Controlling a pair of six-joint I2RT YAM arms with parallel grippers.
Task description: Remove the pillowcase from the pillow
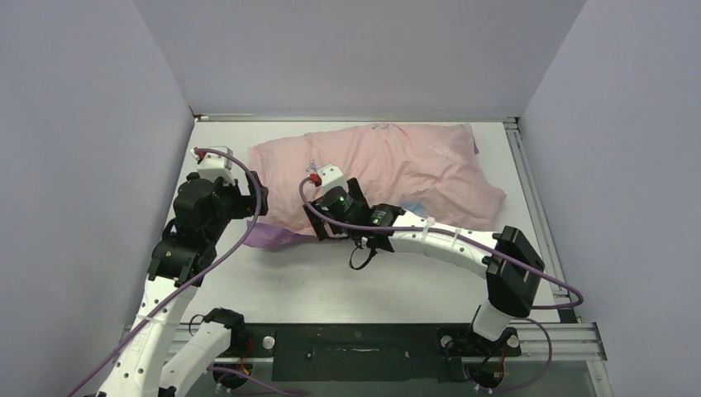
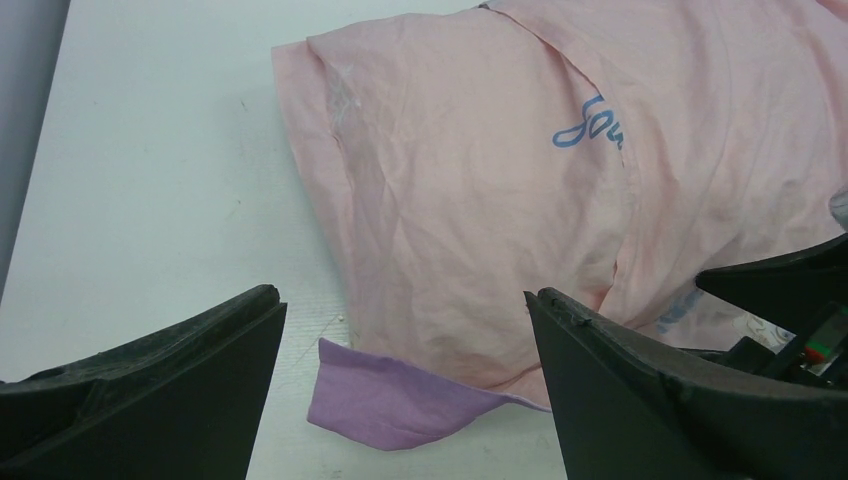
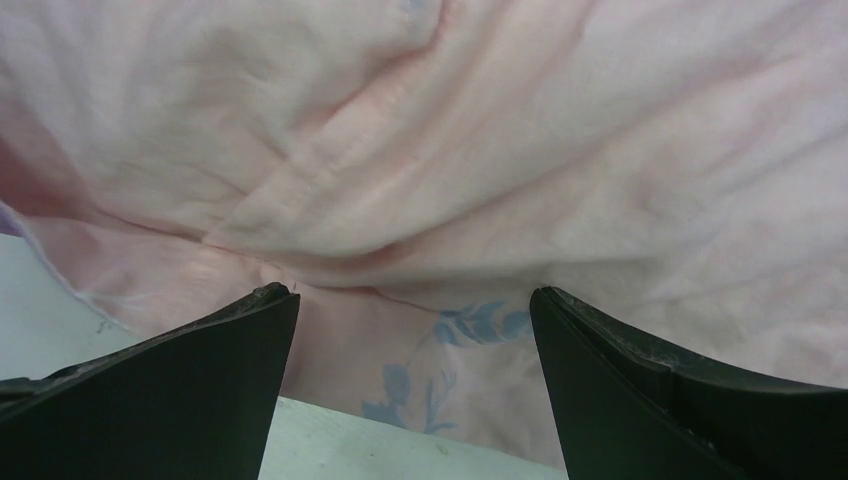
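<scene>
The pillowcase (image 1: 388, 169) lies across the back middle of the table, pale pink face up, with blue writing (image 2: 590, 125). A purple flap (image 1: 273, 236) of its other face pokes out at its near left corner and also shows in the left wrist view (image 2: 385, 400). The white pillow is hidden inside it. My left gripper (image 1: 250, 194) is open and empty at the pillowcase's left end, with the purple flap between its fingers (image 2: 400, 295). My right gripper (image 1: 326, 219) is open and empty at the pillowcase's near edge, over a blue leaf print (image 3: 470, 330).
The white table (image 1: 331, 281) is walled in by grey panels at the left, back and right. A metal rail (image 1: 533, 207) runs along the right edge. The right arm's forearm (image 1: 438, 240) lies along the pillowcase's near side.
</scene>
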